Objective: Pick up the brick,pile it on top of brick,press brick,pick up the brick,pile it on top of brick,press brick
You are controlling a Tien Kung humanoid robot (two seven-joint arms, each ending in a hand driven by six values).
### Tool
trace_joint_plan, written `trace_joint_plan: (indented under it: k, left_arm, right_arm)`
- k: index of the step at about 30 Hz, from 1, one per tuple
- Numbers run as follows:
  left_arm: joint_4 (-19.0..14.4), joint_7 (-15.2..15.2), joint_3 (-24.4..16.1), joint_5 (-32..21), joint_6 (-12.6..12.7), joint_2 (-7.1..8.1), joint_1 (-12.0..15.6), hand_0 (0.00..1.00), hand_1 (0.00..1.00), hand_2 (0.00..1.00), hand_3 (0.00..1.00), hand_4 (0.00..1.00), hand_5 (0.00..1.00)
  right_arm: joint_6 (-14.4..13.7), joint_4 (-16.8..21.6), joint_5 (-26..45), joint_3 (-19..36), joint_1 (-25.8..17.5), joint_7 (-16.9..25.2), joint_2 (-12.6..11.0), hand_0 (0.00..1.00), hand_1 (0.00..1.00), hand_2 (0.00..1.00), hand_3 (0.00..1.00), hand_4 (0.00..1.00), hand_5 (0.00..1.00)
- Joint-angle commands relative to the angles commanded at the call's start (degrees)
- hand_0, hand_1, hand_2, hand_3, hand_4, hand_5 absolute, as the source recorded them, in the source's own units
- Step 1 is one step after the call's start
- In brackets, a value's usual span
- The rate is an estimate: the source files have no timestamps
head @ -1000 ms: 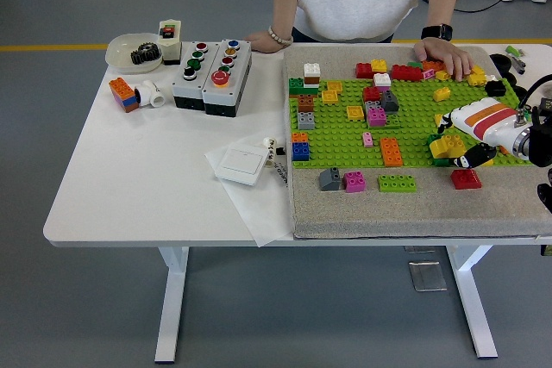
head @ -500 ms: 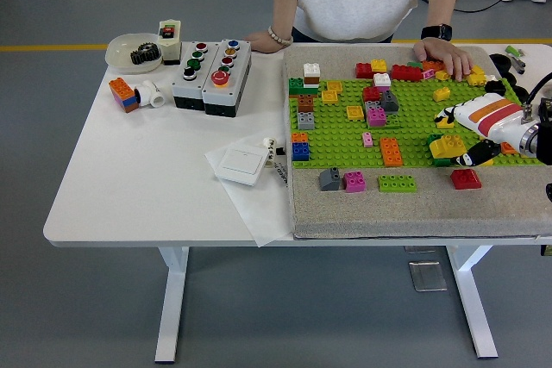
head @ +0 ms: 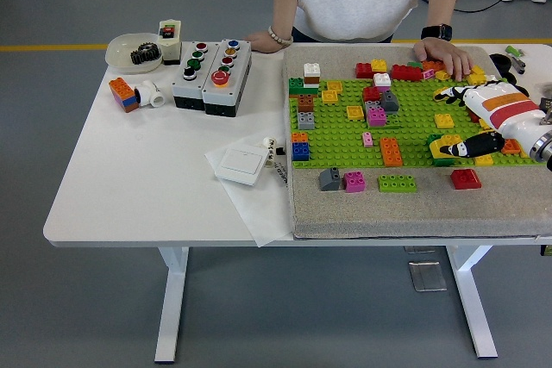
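Note:
A yellow brick (head: pixel 448 141) sits stacked on a dark green brick at the right of the green baseplate (head: pixel 345 131). My right hand (head: pixel 466 122), white with orange and red stripes, hovers just right of that stack with its fingers spread and nothing in them. One black fingertip (head: pixel 470 146) lies close beside the yellow brick. Another yellow brick (head: pixel 444 120) lies flat on the plate just above the stack. A red brick (head: pixel 466 179) rests on the grey mat in front of the plate. My left arm is out of view.
A person stands at the far side, one hand (head: pixel 444 58) resting on bricks at the mat's back right, the other (head: pixel 263 40) on the table edge. Several loose bricks dot the plate. A button box (head: pixel 213 75), a white switch (head: pixel 239 164) and a bowl (head: pixel 134 51) lie left.
My right hand has drawn back to the right and upward, off the yellow and green stack. A yellow brick above the stack, hidden before, now shows. The person's hands have stayed put.

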Motion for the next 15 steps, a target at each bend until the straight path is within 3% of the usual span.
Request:
trace_joint_plan:
  k: [1,6,7,15]
  left_arm:
    - [0.0,0.0,0.0,0.0,0.0,0.0,0.0,0.784,0.8,0.817,0.647,0.661,0.652]
    - [0.0,0.0,0.1,-0.1,0.0,-0.02,-0.1,0.784,0.8,0.817,0.647,0.661,0.652]
    - [0.0,-0.1,0.1,-0.2,0.0,-0.01,-0.1,0.785,0.799,0.816,0.647,0.661,0.653]
    - [0.0,-0.1,0.3,-0.5,-0.1,0.06,-0.2,0.785,0.798,0.816,0.647,0.663,0.656]
  right_arm:
    - [-0.2,0.0,0.3,0.1,-0.3,-0.2,0.1,0.64,0.648,0.659,0.571,0.726,0.367]
    - [-1.3,0.2,1.9,0.5,-1.3,-0.1,0.2,0.64,0.648,0.659,0.571,0.726,0.367]
    - [-1.5,0.2,2.1,0.7,-1.5,-0.1,0.3,0.612,0.615,0.625,0.537,0.68,0.354]
    - [-1.2,-0.5,2.2,0.7,-1.6,-0.1,0.6,0.616,0.61,0.622,0.535,0.675,0.347]
